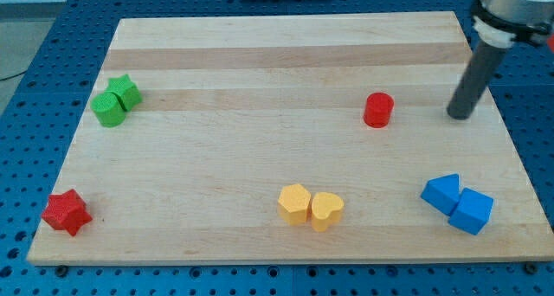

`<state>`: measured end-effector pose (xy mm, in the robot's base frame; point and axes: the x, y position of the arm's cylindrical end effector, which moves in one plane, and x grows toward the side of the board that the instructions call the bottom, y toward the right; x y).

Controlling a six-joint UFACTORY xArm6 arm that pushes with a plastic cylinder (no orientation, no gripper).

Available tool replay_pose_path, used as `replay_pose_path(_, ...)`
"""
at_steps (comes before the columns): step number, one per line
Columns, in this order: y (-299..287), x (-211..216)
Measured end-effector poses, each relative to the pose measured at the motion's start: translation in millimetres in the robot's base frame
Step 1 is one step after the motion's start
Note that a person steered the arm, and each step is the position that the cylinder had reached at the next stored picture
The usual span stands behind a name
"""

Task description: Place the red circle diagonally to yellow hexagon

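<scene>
Camera view shows the arm's rod with my tip [461,116] resting on the wooden board [286,45], to the view's right of the red circle [378,110] and apart from it. No gripper exists to open or close; the rod only pushes. That side suits a shove toward the view's left. The yellow hexagon [294,203] sits near the view's bottom, touching a yellow heart [326,210], so the circle probably needs guiding down-left to end up diagonal to it.

Lighting is bright and even; blocks cast faint soft shadows; the board [286,71] shows mild glare; focus is sharp.
</scene>
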<state>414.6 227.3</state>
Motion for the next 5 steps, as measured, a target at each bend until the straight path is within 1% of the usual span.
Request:
replay_pose_path(1, -44, -7)
replay_pose_path(2, -78, 7)
replay_pose_path(5, -180, 2)
